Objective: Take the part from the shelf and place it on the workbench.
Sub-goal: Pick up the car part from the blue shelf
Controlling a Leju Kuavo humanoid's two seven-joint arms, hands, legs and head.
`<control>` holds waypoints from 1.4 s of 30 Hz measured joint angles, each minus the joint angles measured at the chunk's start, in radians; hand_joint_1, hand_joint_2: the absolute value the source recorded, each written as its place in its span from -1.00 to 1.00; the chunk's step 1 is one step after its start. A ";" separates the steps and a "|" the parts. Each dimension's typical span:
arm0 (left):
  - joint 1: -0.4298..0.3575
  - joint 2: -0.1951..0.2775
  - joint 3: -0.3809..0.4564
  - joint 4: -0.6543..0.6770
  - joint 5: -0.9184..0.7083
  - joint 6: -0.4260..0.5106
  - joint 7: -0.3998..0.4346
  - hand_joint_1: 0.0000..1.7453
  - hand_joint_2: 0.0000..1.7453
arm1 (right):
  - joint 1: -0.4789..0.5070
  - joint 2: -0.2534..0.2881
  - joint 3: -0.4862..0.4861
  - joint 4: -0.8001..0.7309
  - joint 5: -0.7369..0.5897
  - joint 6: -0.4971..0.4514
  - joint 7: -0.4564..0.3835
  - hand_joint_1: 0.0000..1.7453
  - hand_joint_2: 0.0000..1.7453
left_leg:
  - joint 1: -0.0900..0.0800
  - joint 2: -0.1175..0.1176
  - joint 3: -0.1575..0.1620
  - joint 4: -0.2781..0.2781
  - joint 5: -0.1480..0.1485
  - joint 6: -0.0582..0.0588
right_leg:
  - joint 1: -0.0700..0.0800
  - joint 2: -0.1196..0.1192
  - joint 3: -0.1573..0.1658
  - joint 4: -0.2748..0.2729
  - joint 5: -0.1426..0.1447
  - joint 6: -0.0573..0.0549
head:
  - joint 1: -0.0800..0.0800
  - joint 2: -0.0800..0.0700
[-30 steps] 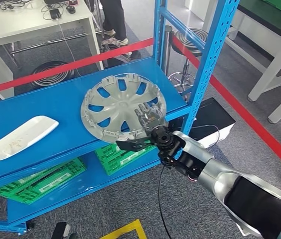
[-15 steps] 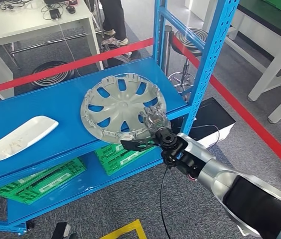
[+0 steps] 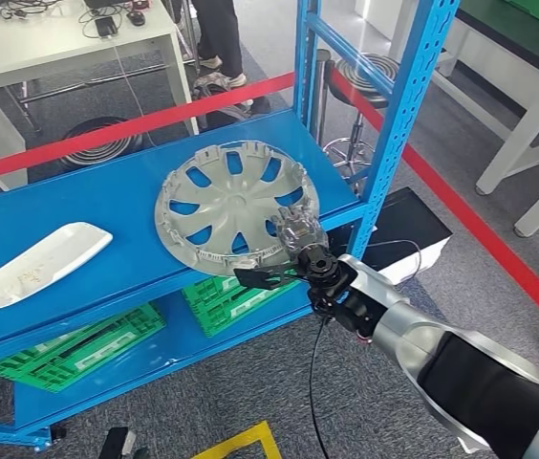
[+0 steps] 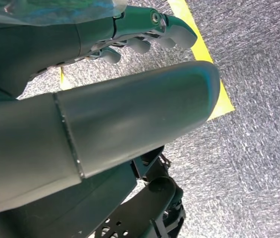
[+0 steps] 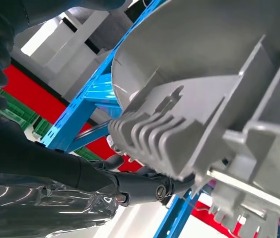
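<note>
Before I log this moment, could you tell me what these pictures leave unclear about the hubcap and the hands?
- Head view: the right hand covers the hubcap rim, so whether its fingers have closed is unclear.
- Right wrist view: the hubcap underside fills the right half of the frame; the fingers lie under its rim, contact uncertain.
- Left wrist view: the left hand hangs over the floor, its fingers partly hidden by dark body parts.

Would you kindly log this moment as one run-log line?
right hand: at rim of hubcap | hubcap: on blue shelf | left hand: hanging over floor, holding nothing

White tray (image 3: 32,263) cut off
</note>
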 joint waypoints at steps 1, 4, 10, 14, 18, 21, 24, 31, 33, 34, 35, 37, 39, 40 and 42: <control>0.000 0.000 0.000 0.000 0.000 0.000 0.000 -1.00 -1.00 | 0.000 0.001 0.000 0.004 0.000 0.000 0.000 -1.00 1.00 | 0.000 0.000 0.000 0.000 0.000 0.000 | 0.000 0.000 0.000 0.000 0.000 0.000 | 0.000 0.000; 0.000 0.000 0.000 0.000 0.000 0.000 0.000 -1.00 -1.00 | -0.001 0.004 0.000 0.013 0.000 0.000 0.000 -1.00 1.00 | 0.000 0.000 0.000 0.000 0.000 0.000 | 0.000 0.000 0.000 0.000 0.000 0.000 | 0.000 0.000; 0.000 0.000 0.000 0.000 0.000 0.000 0.000 -1.00 -1.00 | -0.002 0.009 0.000 0.025 0.000 -0.001 -0.002 -1.00 1.00 | 0.000 0.000 0.000 0.000 0.000 0.000 | 0.000 0.000 0.000 0.000 0.000 0.000 | 0.000 0.000; 0.000 0.000 0.000 0.000 -0.001 0.000 0.000 -1.00 -1.00 | -0.004 0.011 0.000 0.036 0.002 -0.016 -0.009 -1.00 1.00 | 0.000 0.000 0.000 0.000 0.000 0.000 | 0.000 0.000 0.000 0.000 0.000 0.000 | 0.000 0.000; 0.000 0.000 0.000 0.000 -0.003 0.000 0.000 -1.00 -1.00 | -0.013 0.012 0.001 0.052 0.012 -0.043 -0.014 -1.00 1.00 | 0.000 0.000 0.000 0.000 0.000 0.000 | 0.000 0.000 0.000 0.000 0.000 0.000 | 0.000 0.000; 0.000 0.000 0.000 0.000 -0.006 -0.001 0.000 -1.00 -1.00 | -0.021 0.012 0.002 0.061 0.019 -0.058 -0.018 -1.00 1.00 | 0.000 0.000 0.000 0.000 0.000 0.000 | 0.000 0.000 0.000 0.000 0.000 0.000 | 0.000 0.000; 0.000 0.000 0.000 0.000 -0.008 -0.001 0.000 -1.00 -1.00 | -0.026 0.013 0.004 0.068 0.027 -0.070 -0.022 -1.00 1.00 | 0.000 0.000 0.000 0.000 0.000 0.000 | 0.000 0.000 0.000 0.000 0.000 0.000 | 0.000 0.000; -0.002 0.000 0.000 0.000 -0.018 -0.002 0.000 -1.00 -1.00 | -0.040 0.022 0.011 0.088 0.044 -0.099 -0.027 -1.00 1.00 | 0.000 0.000 0.000 0.000 0.000 0.000 | 0.000 0.000 0.000 0.000 0.000 0.000 | 0.000 0.000; -0.002 0.000 0.000 0.000 -0.019 -0.002 0.000 -1.00 -1.00 | -0.042 0.024 0.014 0.094 0.047 -0.104 -0.028 -1.00 1.00 | 0.000 0.000 0.000 0.000 0.000 0.000 | 0.000 0.000 0.000 0.000 0.000 0.000 | 0.000 0.000; -0.002 0.000 0.000 0.000 -0.020 -0.002 0.000 -1.00 -1.00 | -0.043 0.025 0.015 0.097 0.047 -0.105 -0.028 -1.00 1.00 | 0.000 0.000 0.000 0.000 0.000 0.000 | 0.000 0.000 0.000 0.000 0.000 0.000 | 0.000 0.000; -0.003 0.000 0.000 0.000 -0.020 -0.002 0.000 -1.00 -1.00 | -0.044 0.026 0.017 0.099 0.048 -0.105 -0.028 -0.92 1.00 | 0.000 0.000 0.000 0.000 0.000 0.000 | 0.000 0.000 0.000 0.000 0.000 0.000 | 0.000 0.000; -0.003 0.000 0.000 0.000 -0.020 -0.002 0.000 -1.00 -1.00 | -0.045 0.027 0.019 0.104 0.048 -0.105 -0.028 -0.12 1.00 | 0.000 0.000 0.000 0.000 0.000 0.000 | 0.000 0.000 0.000 0.000 0.000 0.000 | 0.000 0.000; -0.003 0.000 0.000 0.000 -0.021 -0.002 0.000 -1.00 -1.00 | -0.045 0.029 0.020 0.109 0.048 -0.105 -0.028 0.78 1.00 | 0.000 0.000 0.000 0.000 0.000 0.000 | 0.000 0.000 0.000 0.000 0.000 0.000 | 0.000 0.000; -0.004 0.000 0.000 0.000 -0.021 -0.002 0.000 -1.00 -1.00 | -0.046 0.029 0.020 0.112 0.048 -0.105 -0.027 0.93 1.00 | 0.000 0.000 0.000 0.000 0.000 0.000 | 0.000 0.000 0.000 0.000 0.000 0.000 | 0.000 0.000; -0.004 0.000 0.000 0.000 -0.021 -0.002 0.000 -1.00 -1.00 | -0.046 0.030 0.020 0.117 0.048 -0.105 -0.027 1.00 1.00 | 0.000 0.000 0.000 0.000 0.000 0.000 | 0.000 0.000 0.000 0.000 0.000 0.000 | 0.000 0.000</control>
